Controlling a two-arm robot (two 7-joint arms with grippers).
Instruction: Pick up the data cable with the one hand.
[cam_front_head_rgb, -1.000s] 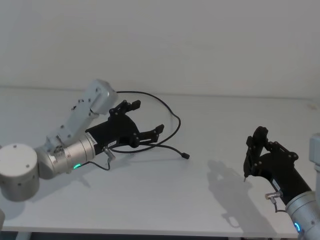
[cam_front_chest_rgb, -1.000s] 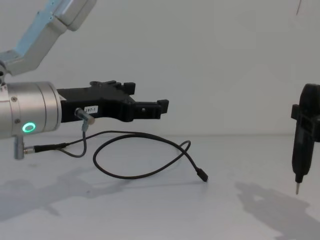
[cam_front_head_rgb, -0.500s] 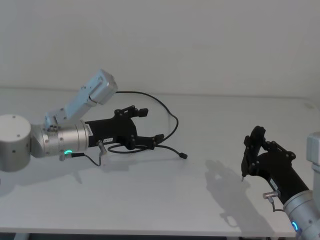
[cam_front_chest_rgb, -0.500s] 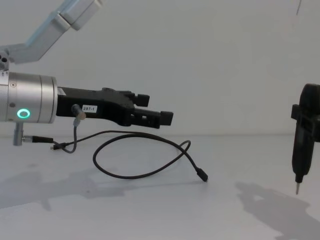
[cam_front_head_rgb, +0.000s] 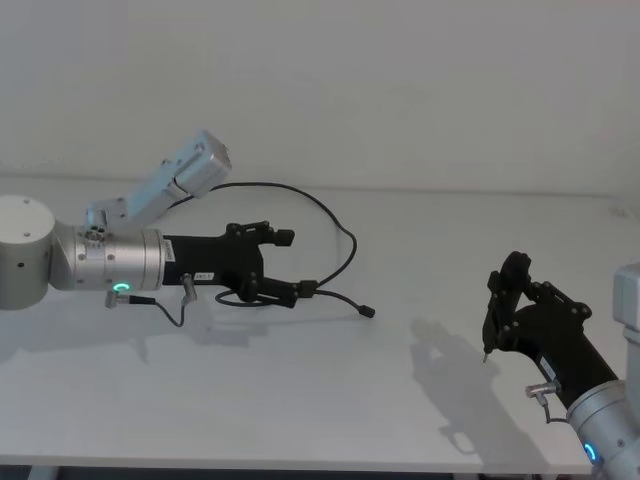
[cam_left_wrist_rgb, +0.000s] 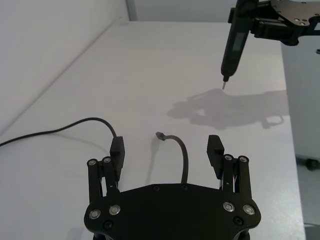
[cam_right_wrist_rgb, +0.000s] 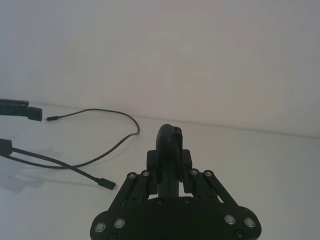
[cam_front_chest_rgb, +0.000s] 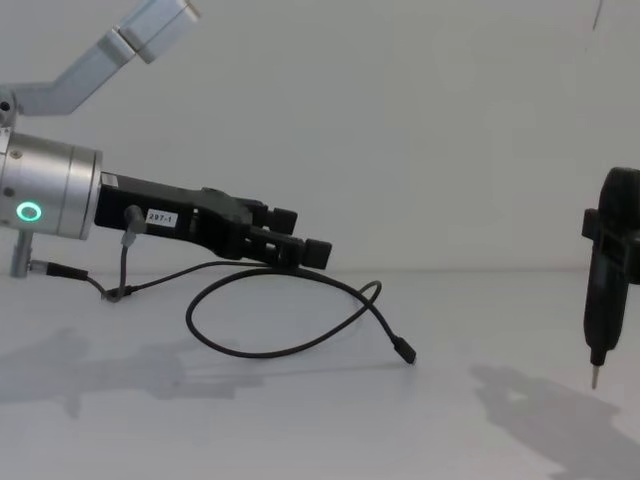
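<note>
Left wrist view: we're mid-approach, left claw (cam_left_wrist_rgb: 166, 147) wide open, empty, data cable (cam_left_wrist_rgb: 184, 159) between its jaws; next we drop and close; right claw (cam_front_head_rgb: 510, 300) parked clutching tool (cam_front_chest_rgb: 603, 280).

thin black data cable (cam_left_wrist_rgb: 185, 161) lies loosely looped; left gripper (cam_front_head_rgb: 295, 263) low over it, jaws spread.

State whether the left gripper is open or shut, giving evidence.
Open: the left gripper's fingers stand wide apart, the data cable between them. Right gripper parked, holding a tool.
</note>
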